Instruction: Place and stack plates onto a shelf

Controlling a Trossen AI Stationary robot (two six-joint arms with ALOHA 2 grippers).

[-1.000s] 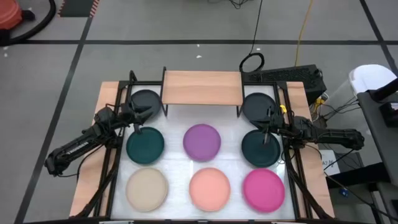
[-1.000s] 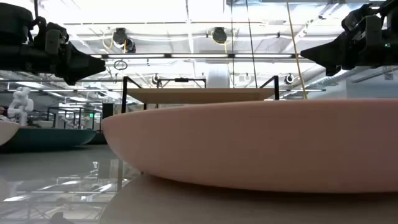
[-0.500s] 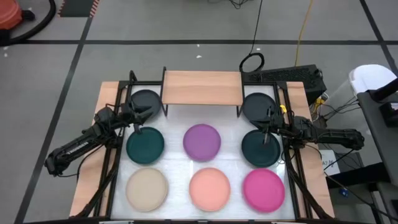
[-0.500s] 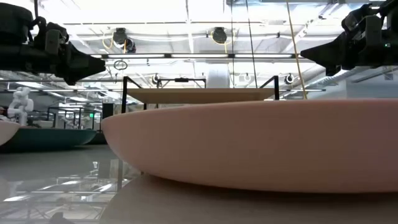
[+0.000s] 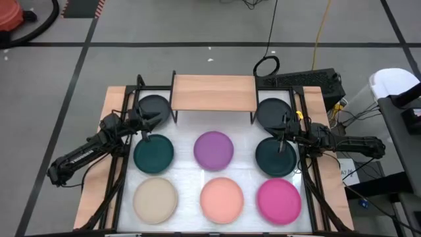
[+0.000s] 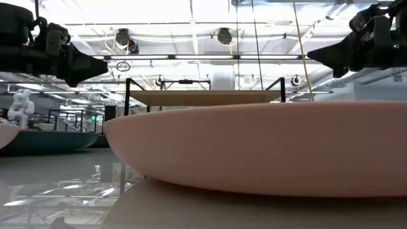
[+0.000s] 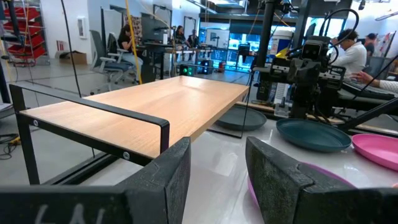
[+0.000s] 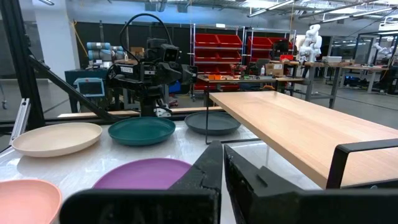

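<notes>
High view: eight plates are being left on the table while the spread left gripper (image 5: 146, 129) is being held between the rear-left dark grey plate (image 5: 154, 106) and the left teal plate (image 5: 153, 153), the shelf (image 5: 213, 92) lying empty just beyond and inboard, and the right gripper (image 5: 283, 134), pressed together, is being held mirrored opposite.

shelf (image 5: 213, 92): light wood top, plain, on black metal legs.
upper-left plate (image 5: 154, 105): dark grey, matte, unpatterned.
upper-right plate (image 5: 271, 110): dark grey.
middle-left plate (image 5: 154, 153): dark teal.
middle-right plate (image 5: 274, 157): dark teal.
centre plate (image 5: 214, 149): purple.
lower-left plate (image 5: 155, 198): beige.
lower-centre plate (image 5: 222, 199): salmon pink.
lower-right plate (image 5: 279, 199): magenta.
table (image 5: 191, 172): glossy white top, with light wood strips at the left and right edges.
arms: both were black.
floor (image 5: 164, 26): grey, crossed by dark lines.
</notes>
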